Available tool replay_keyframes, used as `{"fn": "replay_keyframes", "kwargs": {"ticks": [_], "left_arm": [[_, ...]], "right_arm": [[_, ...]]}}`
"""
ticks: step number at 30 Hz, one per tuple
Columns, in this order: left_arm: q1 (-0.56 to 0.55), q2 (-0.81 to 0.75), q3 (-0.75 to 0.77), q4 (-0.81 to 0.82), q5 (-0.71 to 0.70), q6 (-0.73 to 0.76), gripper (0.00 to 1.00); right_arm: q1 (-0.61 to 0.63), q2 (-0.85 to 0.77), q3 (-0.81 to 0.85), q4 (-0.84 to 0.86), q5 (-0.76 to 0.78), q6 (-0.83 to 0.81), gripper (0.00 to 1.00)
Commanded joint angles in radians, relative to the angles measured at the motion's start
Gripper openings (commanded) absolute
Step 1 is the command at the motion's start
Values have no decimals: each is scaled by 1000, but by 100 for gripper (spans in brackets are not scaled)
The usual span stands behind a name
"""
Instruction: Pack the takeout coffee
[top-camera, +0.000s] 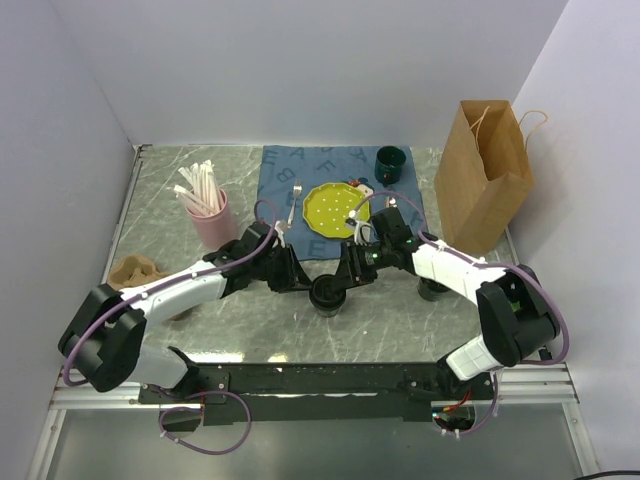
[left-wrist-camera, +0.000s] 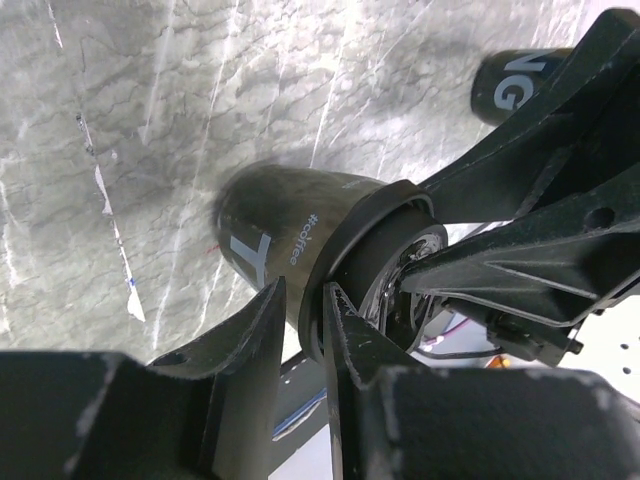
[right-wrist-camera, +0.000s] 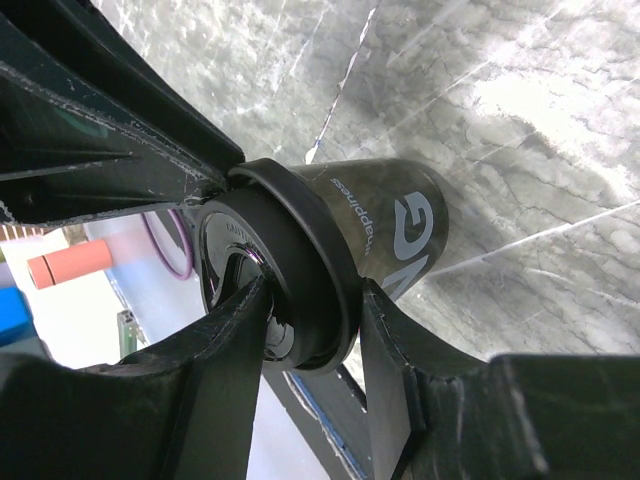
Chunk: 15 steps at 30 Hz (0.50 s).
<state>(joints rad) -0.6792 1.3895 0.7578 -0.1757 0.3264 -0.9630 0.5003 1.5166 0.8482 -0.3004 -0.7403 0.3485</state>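
Two arms stretch in low from each side and meet at the cup (top-camera: 328, 293), which stands on the table (top-camera: 400, 322) between them. My right gripper (right-wrist-camera: 312, 300) pinches its lid rim. My left gripper (left-wrist-camera: 302, 295) is almost pressed together at that rim; I cannot tell if it grips.

From the takeout coffee (top-camera: 330, 293), bare counter (top-camera: 330, 335) lies open at 6 o'clock. The left arm (top-camera: 180, 290) bars 9 and the right arm (top-camera: 450, 268) bars 3. The yellow plate (top-camera: 328, 208) stands at 12, the paper bag (top-camera: 485, 180) at 2.
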Motion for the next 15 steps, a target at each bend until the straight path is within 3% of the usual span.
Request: {"fn": "replay_keyframes", "kwargs": {"ticks": [1, 5, 8, 15], "left_arm": [[-57, 155, -110, -120, -72, -32, 26], [-80, 201, -127, -120, -84, -52, 27], [-91, 152, -101, -159, -95, -57, 29], [-91, 56, 78, -278, -86, -19, 40]], "right_arm": [[34, 74, -110, -36, 179, -78, 36], [29, 68, -101, -40, 168, -95, 36], [27, 54, -57, -74, 137, -134, 36], [38, 65, 64, -210, 124, -226, 37]]}}
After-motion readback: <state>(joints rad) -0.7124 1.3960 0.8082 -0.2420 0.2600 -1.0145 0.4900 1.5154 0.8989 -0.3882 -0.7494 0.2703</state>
